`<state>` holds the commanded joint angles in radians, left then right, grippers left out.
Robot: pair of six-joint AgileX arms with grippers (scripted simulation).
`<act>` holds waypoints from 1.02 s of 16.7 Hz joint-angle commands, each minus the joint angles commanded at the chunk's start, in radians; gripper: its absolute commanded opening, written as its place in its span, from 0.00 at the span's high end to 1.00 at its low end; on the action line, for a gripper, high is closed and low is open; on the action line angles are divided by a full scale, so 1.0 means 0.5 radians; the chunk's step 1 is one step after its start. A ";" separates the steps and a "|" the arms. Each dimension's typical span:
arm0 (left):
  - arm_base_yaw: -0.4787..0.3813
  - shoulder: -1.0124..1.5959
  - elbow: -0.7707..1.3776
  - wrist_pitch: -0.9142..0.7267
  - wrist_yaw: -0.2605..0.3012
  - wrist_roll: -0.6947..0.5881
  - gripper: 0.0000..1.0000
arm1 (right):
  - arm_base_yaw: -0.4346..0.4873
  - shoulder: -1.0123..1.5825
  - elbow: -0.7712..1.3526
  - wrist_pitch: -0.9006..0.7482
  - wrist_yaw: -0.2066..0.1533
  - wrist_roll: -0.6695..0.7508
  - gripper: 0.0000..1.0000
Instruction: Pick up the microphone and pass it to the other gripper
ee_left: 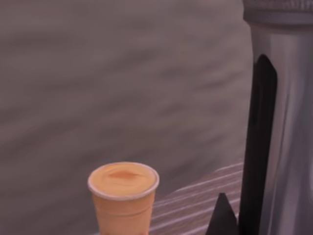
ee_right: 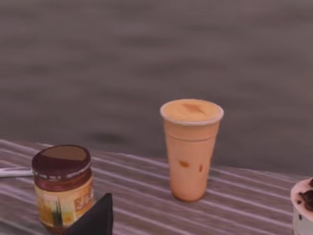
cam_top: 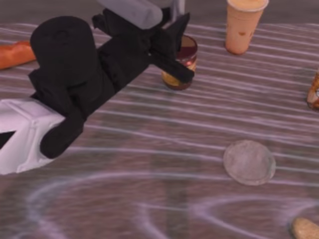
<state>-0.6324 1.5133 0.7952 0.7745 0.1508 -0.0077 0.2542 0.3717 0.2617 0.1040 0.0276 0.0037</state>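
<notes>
The microphone (cam_top: 132,11) is a thick grey body with a black strip, and it is held high above the back of the table. In the left wrist view the microphone (ee_left: 288,122) stands upright, with a mesh band at its top. My left gripper (cam_top: 182,47) reaches in from the left above a jar and is shut on the microphone. One black fingertip (ee_left: 222,218) shows right beside the black strip. My right gripper (ee_right: 139,231) is out of the top view, parked low and facing the back of the table. It is open, with one fingertip (ee_right: 95,218) in view.
A brown-lidded jar (cam_top: 180,59) stands under the left gripper. An orange cup (cam_top: 242,27) stands at the back right. A grey disc (cam_top: 249,163) lies front right. An orange item (cam_top: 15,54) lies far left, and small items sit at the right edge (cam_top: 314,89) and the front right corner (cam_top: 305,228).
</notes>
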 joint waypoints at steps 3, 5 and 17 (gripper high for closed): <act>0.000 0.000 0.000 0.000 0.000 0.000 1.00 | 0.286 0.482 0.326 0.148 0.033 0.020 0.00; 0.000 0.000 0.000 0.000 0.000 0.000 1.00 | 0.471 0.799 0.540 0.247 0.055 0.033 0.00; 0.000 0.000 0.000 0.000 0.000 0.000 1.00 | 0.958 1.578 1.053 0.455 0.112 0.051 0.00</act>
<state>-0.6324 1.5133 0.7952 0.7745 0.1508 -0.0077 0.7332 1.1605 0.7884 0.3314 0.0834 0.0290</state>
